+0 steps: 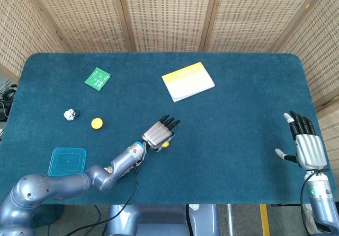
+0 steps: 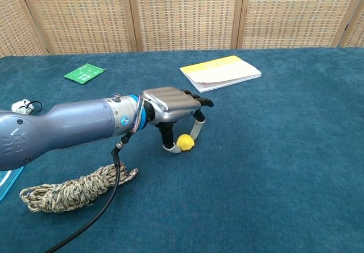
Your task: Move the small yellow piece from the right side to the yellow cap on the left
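Observation:
The small yellow piece (image 1: 165,144) (image 2: 185,142) lies on the blue table just left of centre. My left hand (image 1: 158,133) (image 2: 170,105) hovers palm-down over it. Its thumb touches the piece's left side and a finger touches its right side, so the piece is pinched while still resting on the cloth. The yellow cap (image 1: 96,123) sits further left on the table; my left arm hides it in the chest view. My right hand (image 1: 306,147) hovers near the table's right edge with fingers spread, holding nothing, and shows only in the head view.
A yellow-and-white notebook (image 1: 187,81) (image 2: 220,72) lies at the back centre. A green card (image 1: 97,78) and a small white object (image 1: 69,114) are at the left. A teal lid (image 1: 67,161) and a coiled rope (image 2: 74,189) lie near the front left.

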Tool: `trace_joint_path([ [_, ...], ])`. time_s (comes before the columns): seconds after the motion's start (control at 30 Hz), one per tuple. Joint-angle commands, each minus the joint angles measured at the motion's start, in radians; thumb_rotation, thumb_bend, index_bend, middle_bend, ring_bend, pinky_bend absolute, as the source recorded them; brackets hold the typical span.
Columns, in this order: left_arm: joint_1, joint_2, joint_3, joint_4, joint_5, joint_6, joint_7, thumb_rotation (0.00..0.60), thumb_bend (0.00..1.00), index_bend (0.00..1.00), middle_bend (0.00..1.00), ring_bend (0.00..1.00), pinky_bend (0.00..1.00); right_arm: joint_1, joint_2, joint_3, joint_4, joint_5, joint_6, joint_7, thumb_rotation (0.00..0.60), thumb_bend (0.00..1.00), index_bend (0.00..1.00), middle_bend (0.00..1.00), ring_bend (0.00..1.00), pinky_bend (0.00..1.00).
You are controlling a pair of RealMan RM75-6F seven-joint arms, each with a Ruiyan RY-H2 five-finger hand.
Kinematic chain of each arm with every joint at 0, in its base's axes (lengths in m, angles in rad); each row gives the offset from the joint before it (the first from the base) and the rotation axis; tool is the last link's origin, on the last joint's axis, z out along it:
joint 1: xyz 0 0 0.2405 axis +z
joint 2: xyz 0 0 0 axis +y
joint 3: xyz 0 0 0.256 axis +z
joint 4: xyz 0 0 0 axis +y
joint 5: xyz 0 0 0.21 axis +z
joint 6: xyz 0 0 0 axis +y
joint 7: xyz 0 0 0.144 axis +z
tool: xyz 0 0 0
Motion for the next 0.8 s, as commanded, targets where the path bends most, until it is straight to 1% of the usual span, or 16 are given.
trace_joint_path([
  [0.03,0.003,0.014,-0.006,-0.016,0.002,0.01,-0.006,0.6,0.3,0.57,0.0,0.0,0.0,-0.001,0.0,0.001,0.0,-0.003,0.0,-0.001,0.6,0.0,0.0,0.0,0.0,0.0],
  [0.2,0.019,0.086,-0.026,-0.075,0.005,0.048,-0.021,0.6,0.3,0.58,0.0,0.0,0.0,-0.005,0.001,0.002,-0.003,-0.007,0.0,-0.002,0.6,0.0,0.0,0.0,0.0,0.0],
  [0.33,0.053,0.179,-0.043,-0.122,-0.014,0.081,-0.044,0.6,0.3,0.58,0.0,0.0,0.0,-0.008,0.002,0.002,-0.007,-0.013,0.003,-0.005,0.6,0.0,0.0,0.0,0.0,0.0],
  [0.37,0.059,0.191,-0.045,-0.125,-0.018,0.084,-0.05,0.6,0.3,0.58,0.0,0.0,0.0,-0.008,0.002,0.002,-0.007,-0.014,0.003,-0.005,0.6,0.0,0.0,0.0,0.0,0.0],
  [0.43,0.093,0.249,-0.047,-0.141,-0.031,0.099,-0.085,0.6,0.31,0.58,0.0,0.0,0.0,-0.009,0.001,0.001,-0.01,-0.018,0.005,-0.01,0.6,0.0,0.0,0.0,0.0,0.0],
  [0.53,0.146,0.329,-0.019,-0.144,-0.036,0.074,-0.167,0.6,0.31,0.58,0.0,0.0,0.0,-0.01,-0.001,-0.001,-0.015,-0.025,0.005,-0.02,0.6,0.0,0.0,0.0,0.0,0.0],
  [0.6,0.185,0.354,0.003,-0.109,-0.038,0.068,-0.218,0.6,0.31,0.58,0.0,0.0,0.0,-0.008,-0.003,-0.004,-0.016,-0.031,0.004,-0.03,0.6,0.0,0.0,0.0,0.0,0.0],
  [0.67,0.22,0.361,0.026,-0.062,-0.007,0.069,-0.288,0.6,0.31,0.58,0.0,0.0,0.0,-0.008,-0.005,-0.003,-0.021,-0.032,0.002,-0.038,0.6,0.0,0.0,0.0,0.0,0.0],
  [0.8,0.25,0.353,0.05,0.007,0.029,0.061,-0.366,0.6,0.31,0.58,0.0,0.0,0.0,-0.008,-0.006,-0.003,-0.029,-0.039,0.007,-0.048,0.6,0.0,0.0,0.0,0.0,0.0],
])
